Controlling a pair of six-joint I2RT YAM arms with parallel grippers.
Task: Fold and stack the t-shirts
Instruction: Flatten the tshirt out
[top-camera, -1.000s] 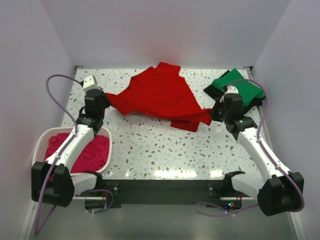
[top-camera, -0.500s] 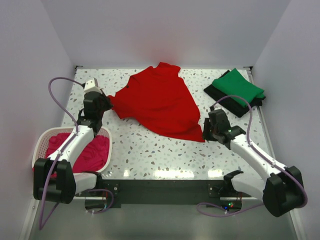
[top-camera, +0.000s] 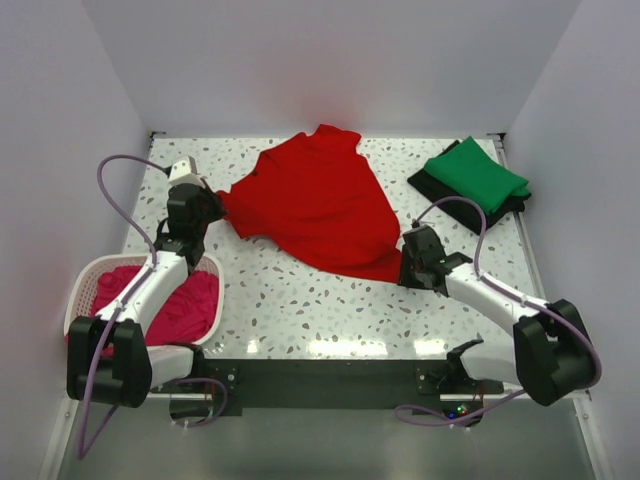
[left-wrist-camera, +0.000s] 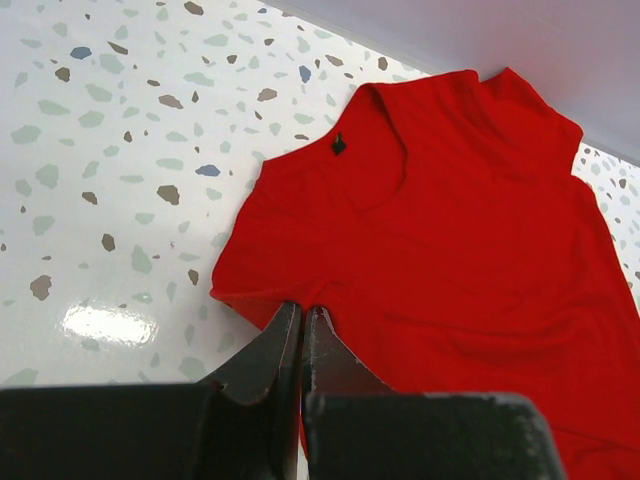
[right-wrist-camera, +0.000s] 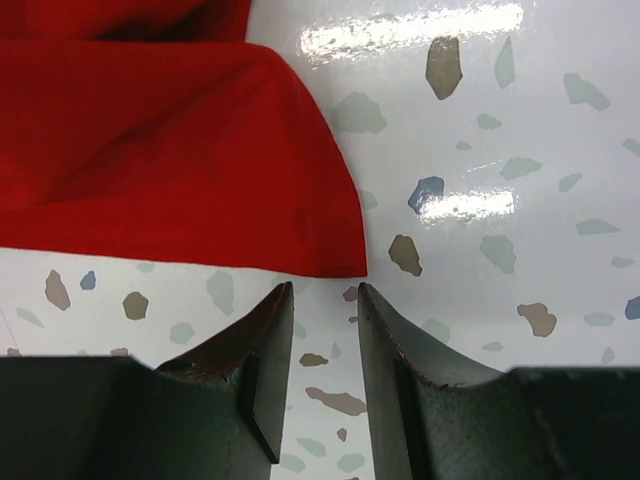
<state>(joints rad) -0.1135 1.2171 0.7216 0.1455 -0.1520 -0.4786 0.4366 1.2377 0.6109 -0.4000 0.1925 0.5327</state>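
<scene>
The step in hand looks like the laying-out of the bright red cloth t-shirt (top-camera: 320, 205) before any fold is made in it. It lies on the speckled white bench (top-camera: 300, 295), beyond the white plastic lattice basket (top-camera: 78, 290) and off to that basket's right. It is spread but skewed, its collar away from the arms and its near edge doubled over on itself.

The left pincer (left-wrist-camera: 301, 318), just beyond the basket, has its two fingers pressed together on the edge of the red shirt nearest the basket, with the cloth nipped between the tips. The right pincer (right-wrist-camera: 322, 300) is low over the bench at the shirt's corner farthest from the basket. Its fingers stand a narrow gap apart with nothing between them, and the cloth corner lies just ahead of the tips, not touching.

The crumpled magenta-pink cloth t-shirt (top-camera: 190, 305) sits inside the basket, not yet dealt with. The folded green cloth t-shirt (top-camera: 478, 172) rests on the folded black cloth t-shirt (top-camera: 432, 186), well apart from the basket on the far side of the red shirt (a stack of two, so roughly half the work appears done).

By my reading, the right pincer next needs to ease forward onto that doubled corner and close on both layers. It should then draw the cloth away from the left pincer's hold so the shirt is held stretched in the air between the two pincers.
</scene>
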